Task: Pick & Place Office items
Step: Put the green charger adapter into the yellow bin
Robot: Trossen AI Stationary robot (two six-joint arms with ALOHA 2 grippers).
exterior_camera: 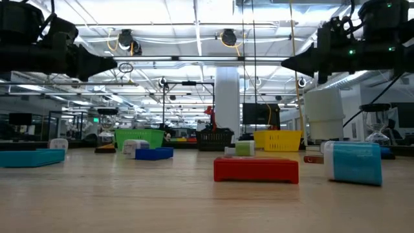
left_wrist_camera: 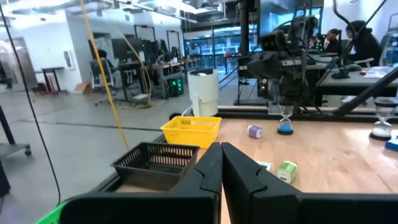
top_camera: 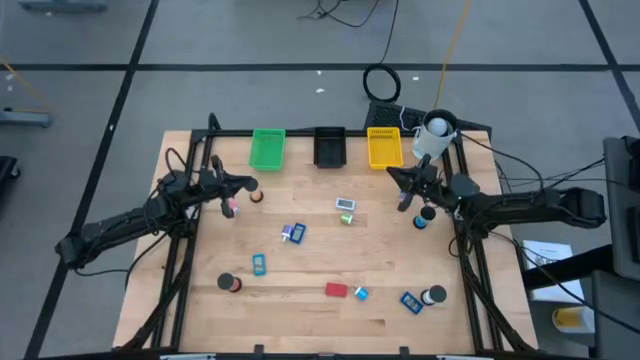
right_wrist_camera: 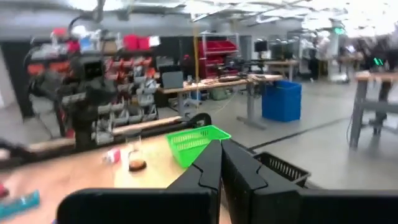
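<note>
Four cameras cover one table [top_camera: 300, 270]. One looks straight down from overhead, taking in both arms. Another sits at tabletop level at the near edge, close to a red block [exterior_camera: 256, 169], facing the trays. Each wrist camera looks across the table toward the opposite arm; the green tray [right_wrist_camera: 196, 142] appears in all four views.

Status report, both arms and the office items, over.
Left gripper shut, empty, near green tray. Right gripper shut, empty, near yellow tray. Office items scattered on table. Nothing blocking.
</note>
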